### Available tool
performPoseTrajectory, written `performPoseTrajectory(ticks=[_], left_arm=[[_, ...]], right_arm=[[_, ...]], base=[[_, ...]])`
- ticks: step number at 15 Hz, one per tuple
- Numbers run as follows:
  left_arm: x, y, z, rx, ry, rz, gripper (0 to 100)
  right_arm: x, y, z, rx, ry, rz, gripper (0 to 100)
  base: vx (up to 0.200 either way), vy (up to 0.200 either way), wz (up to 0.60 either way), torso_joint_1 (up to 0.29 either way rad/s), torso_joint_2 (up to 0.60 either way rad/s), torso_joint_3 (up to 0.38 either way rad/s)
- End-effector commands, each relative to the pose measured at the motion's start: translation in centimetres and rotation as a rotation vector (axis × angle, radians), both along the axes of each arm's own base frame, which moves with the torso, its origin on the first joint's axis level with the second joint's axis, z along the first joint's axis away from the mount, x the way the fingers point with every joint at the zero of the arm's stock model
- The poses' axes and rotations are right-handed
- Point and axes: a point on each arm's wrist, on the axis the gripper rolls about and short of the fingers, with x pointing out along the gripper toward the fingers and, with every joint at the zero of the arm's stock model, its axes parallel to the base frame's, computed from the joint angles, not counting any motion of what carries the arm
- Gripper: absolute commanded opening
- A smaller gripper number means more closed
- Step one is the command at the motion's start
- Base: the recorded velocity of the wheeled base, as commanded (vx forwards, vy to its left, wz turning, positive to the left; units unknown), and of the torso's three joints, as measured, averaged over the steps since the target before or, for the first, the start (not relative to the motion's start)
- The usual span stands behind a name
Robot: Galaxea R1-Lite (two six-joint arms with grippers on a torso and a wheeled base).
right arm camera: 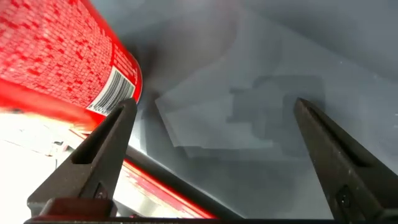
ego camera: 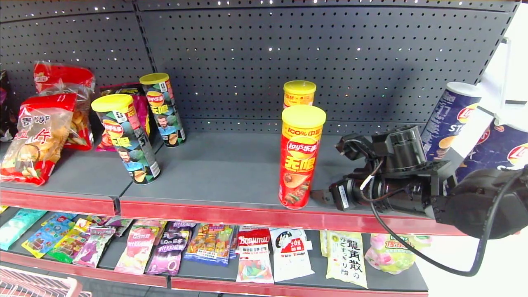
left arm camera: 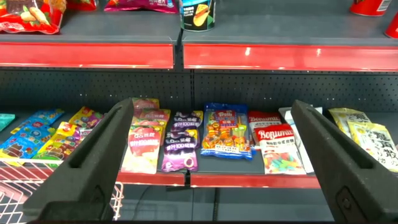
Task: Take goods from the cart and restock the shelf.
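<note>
Fingers [left arm camera: 93, 158] of L gripper [left arm camera: 212, 104] spread wide, nothing btwn them. It hangs in front of the lower shelf [left arm camera: 249, 180] w/ its row of candy packets [left arm camera: 180, 140]; cart [ego camera: 37, 284] corner sits low at far left.

Upper shelf [ego camera: 231, 173], L to R:
- Red snack bags [ego camera: 37, 136].
- Two dark cans [ego camera: 128, 140] w/ yellow lids, one near the front, one farther back.
- Red can [ego camera: 301, 159], upright at the shelf's front edge, w/ another red can [ego camera: 299, 94] right behind it.
- R gripper [ego camera: 319, 194], low over the shelf just beside the red can's base, on its right. Its fingers [right arm camera: 93, 155] are apart, not round the can, w/ bare shelf btwn them.
- Blue cans [ego camera: 451, 119] at far right, behind the R arm.
</note>
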Motion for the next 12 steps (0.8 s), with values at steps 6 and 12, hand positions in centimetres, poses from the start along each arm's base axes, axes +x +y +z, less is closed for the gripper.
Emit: performPoseTrajectory(ticks=[6, 12], left_arm=[[0.0, 0.0, 0.0, 0.0, -0.001, 0.0, 100], [0.0, 0.0, 0.0, 0.0, -0.001, 0.0, 100]], right_arm=[[0.3, 0.9, 0.1, -0.006, -0.013, 0.005, 100], [0.2, 1.4, 0.0, -0.006, -0.013, 0.018, 100]], base=[[0.0, 0.0, 0.0, 0.0, 0.0, 0.0], [0.0, 0.0, 0.0, 0.0, 0.0, 0.0]])
